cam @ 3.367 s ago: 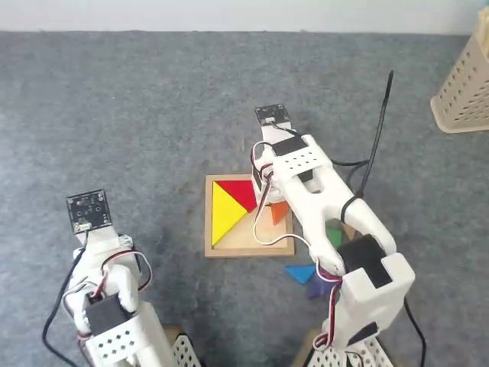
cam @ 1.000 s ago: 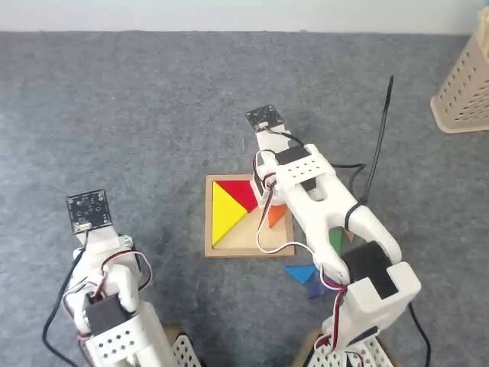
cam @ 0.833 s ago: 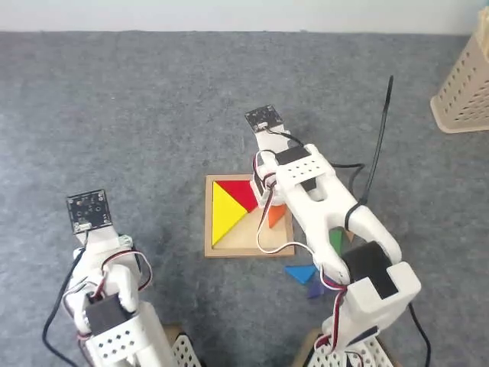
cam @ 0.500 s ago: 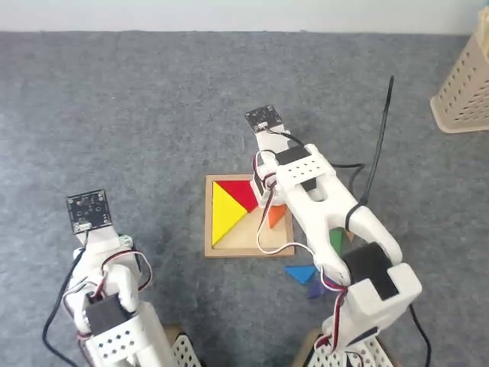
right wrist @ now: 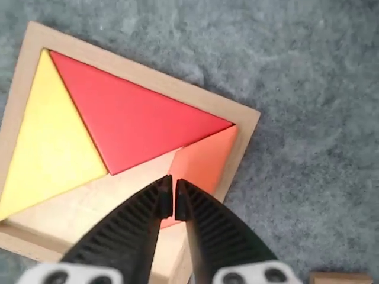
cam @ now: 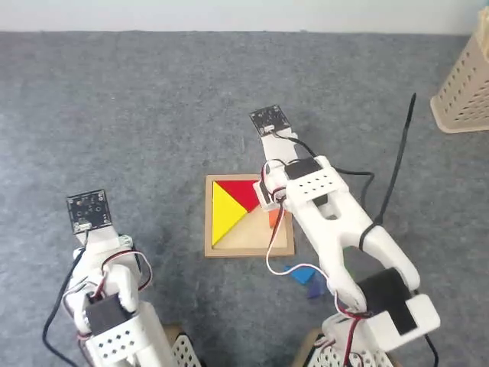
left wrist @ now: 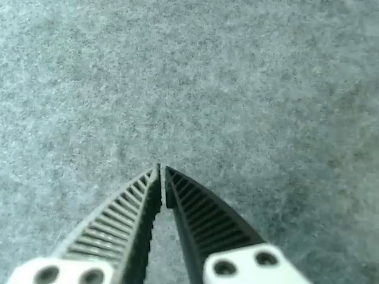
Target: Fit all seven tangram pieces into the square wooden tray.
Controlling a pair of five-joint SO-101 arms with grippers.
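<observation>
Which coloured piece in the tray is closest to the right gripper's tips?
The orange piece, against the tray wall: the right gripper hangs right over it. The red triangle lies beside, the yellow triangle farther off.

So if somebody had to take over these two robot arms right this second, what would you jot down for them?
Left gripper: shut, empty, over bare grey carpet, away from the tray.
Right gripper: shut, nothing in it, tips over the orange piece; I cannot tell whether they touch it.
Done: the large yellow triangle, the large red triangle and the orange piece lie in the square wooden tray, the orange one against a wall, next to the red.
Left: the other four of the seven. A blue piece and a darker one lie on the carpet just outside the tray, beside the right arm.
</observation>
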